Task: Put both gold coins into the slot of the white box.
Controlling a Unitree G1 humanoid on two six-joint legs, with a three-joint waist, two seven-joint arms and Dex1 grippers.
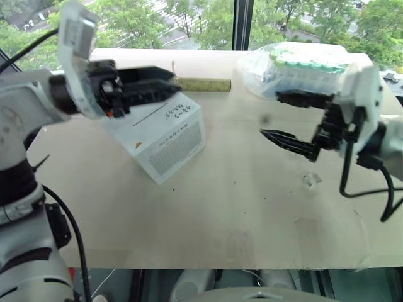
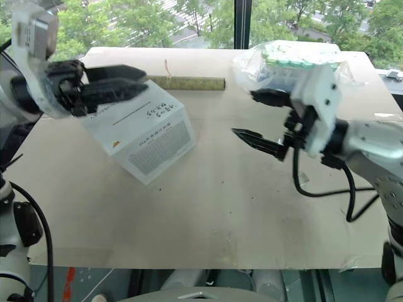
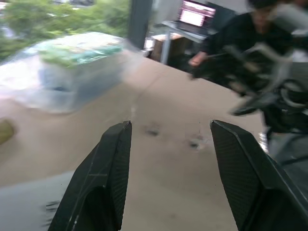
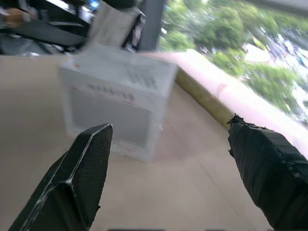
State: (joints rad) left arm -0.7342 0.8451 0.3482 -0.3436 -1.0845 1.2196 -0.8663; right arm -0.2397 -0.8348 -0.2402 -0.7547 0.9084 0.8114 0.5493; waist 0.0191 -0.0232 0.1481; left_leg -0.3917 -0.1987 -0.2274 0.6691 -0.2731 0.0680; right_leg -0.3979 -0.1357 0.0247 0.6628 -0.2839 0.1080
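Two grippers hung over the table (image 1: 239, 207) in the head views. The left gripper (image 1: 169, 83), fingers parted and empty, pointed across the white box (image 1: 165, 139), just above its slot (image 1: 151, 114). The right gripper (image 1: 283, 116), jaws spread wide and empty, pointed at the box from well apart, a bag of tubes (image 1: 296, 66) just behind it. No coins could be made out.

Left wrist view: parted fingers (image 3: 103, 178) faced the bag (image 3: 72, 67).

Right wrist view: spread fingers (image 4: 77, 183) framed the box (image 4: 118, 98).

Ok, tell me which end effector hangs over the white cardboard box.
The left end effector, above the white cardboard box; the right end effector hangs apart, over bare table.
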